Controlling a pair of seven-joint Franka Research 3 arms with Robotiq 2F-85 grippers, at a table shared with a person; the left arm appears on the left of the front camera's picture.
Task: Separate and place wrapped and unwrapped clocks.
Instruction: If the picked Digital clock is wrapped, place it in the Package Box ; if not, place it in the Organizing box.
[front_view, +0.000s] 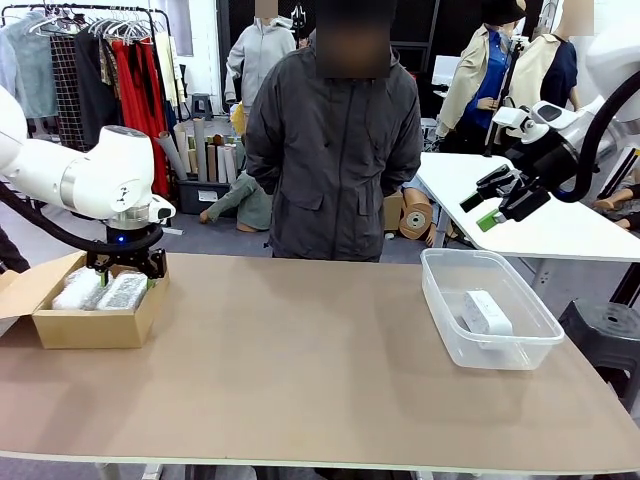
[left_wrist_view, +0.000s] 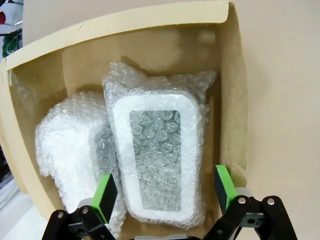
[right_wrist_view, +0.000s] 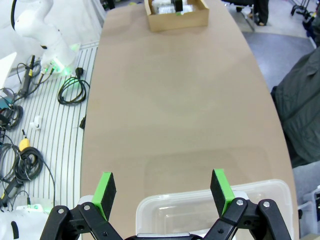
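The brown table lies nearest, a broad matte board with rounded corners that carries everything else. On its left end sits the open cardboard box, plain corrugated walls with one flap folded out; on its right end the clear plastic bin, thin-walled, glossy, with rounded corners.

The left gripper hangs over the box with its green pads spread wide and nothing between them, straddling the flat wrapped clock, a white rounded rectangle with a grey window under bubble wrap. Pressed against that one's side is the rounder wrapped clock, a lumpier bundle in the same crinkly wrap. Both lie inside the box. The bare clock, smooth white with rounded corners, lies in the bin.

The right gripper hovers raised above the bin's far side, fingers apart and empty.

As I judge it, the sorting looks done, with the last wrapped clock just set in the box; the next move calls for lifting the left arm straight up so a pad does not snag the soft, slippery wrap and drag a bundle out
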